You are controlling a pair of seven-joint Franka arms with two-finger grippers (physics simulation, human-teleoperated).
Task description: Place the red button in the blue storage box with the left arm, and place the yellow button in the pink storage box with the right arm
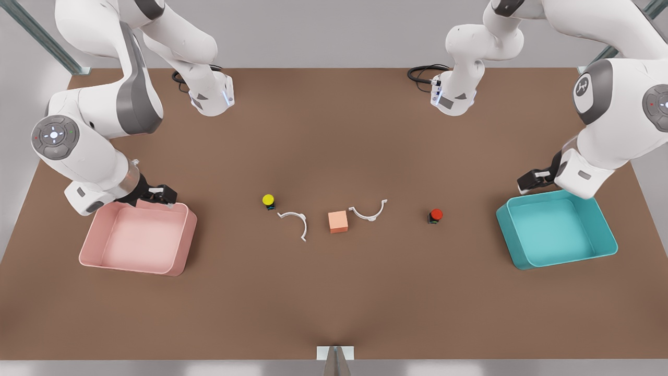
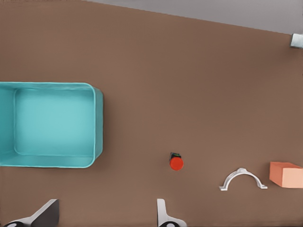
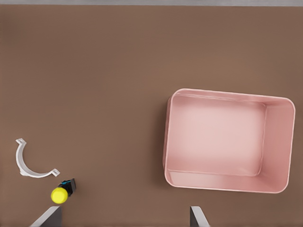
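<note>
The red button (image 1: 436,214) (image 2: 176,162) stands on the brown table, toward the front view's right of centre. Further right sits the blue storage box (image 1: 558,259) (image 2: 52,123). My left gripper (image 1: 527,181) (image 2: 105,220) hovers open at that box's back corner, holding nothing. The yellow button (image 1: 268,200) (image 3: 59,194) stands left of centre. At the front view's left lies the pink storage box (image 1: 135,240) (image 3: 218,137). My right gripper (image 1: 162,196) (image 3: 123,222) is open and holds nothing above the pink box's back rim.
An orange-pink cube (image 1: 338,221) (image 2: 285,174) sits mid-table between the buttons. A white curved clip (image 1: 303,224) (image 3: 21,163) lies beside the yellow button, and another clip (image 1: 368,218) (image 2: 242,171) lies right of the cube. Cables (image 1: 422,70) coil at the back edge.
</note>
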